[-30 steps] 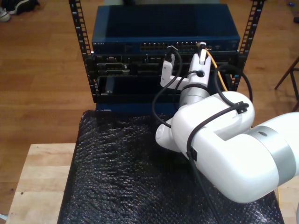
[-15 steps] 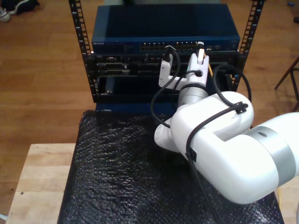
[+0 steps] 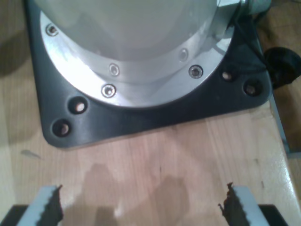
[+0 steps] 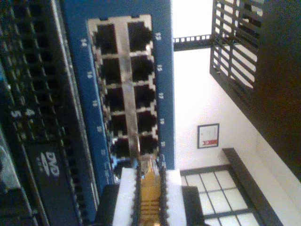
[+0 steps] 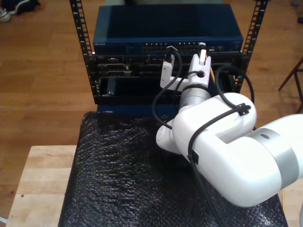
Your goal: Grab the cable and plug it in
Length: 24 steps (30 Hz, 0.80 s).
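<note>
Port numbers blurred, perhaps 13–18, cable (image 4: 149, 197) gripped

white arm (image 5: 222, 151) | fingers (image 5: 202, 53) at blue switch (image 5: 165, 33) ports

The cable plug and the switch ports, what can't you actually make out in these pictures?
- Second wrist view: the cable plug's clear tip blurs against the blue switch; whether it has entered a port cannot be told.
- Same view: the port numbers are blurred, and not all can be read.
- Exterior view: my second gripper and its arm hide the plug and the port it faces.
- First wrist view: the fingers are cut off by the picture's edge.
</note>
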Each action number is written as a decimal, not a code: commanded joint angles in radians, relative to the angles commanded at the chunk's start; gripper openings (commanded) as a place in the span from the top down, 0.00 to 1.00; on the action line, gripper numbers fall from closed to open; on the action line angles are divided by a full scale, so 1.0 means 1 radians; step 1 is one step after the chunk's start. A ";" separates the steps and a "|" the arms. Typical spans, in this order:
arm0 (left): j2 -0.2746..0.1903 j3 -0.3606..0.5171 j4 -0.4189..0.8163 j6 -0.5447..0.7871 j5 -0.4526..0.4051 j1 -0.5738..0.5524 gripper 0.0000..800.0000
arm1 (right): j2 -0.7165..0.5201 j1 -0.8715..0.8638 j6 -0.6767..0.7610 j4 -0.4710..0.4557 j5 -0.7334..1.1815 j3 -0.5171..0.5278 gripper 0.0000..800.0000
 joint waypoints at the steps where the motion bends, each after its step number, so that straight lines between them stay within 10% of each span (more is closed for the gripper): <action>1: 0.000 0.000 0.000 0.000 0.000 0.000 0.00 | 0.000 0.000 0.000 0.000 0.002 -0.002 1.00; 22: 0.000 0.000 0.000 0.000 0.000 0.000 0.00 | 0.023 -0.002 0.002 -0.003 0.020 -0.049 1.00; 24: 0.000 0.000 0.000 0.000 0.000 0.000 0.00 | 0.021 -0.002 0.000 -0.005 0.020 -0.048 0.89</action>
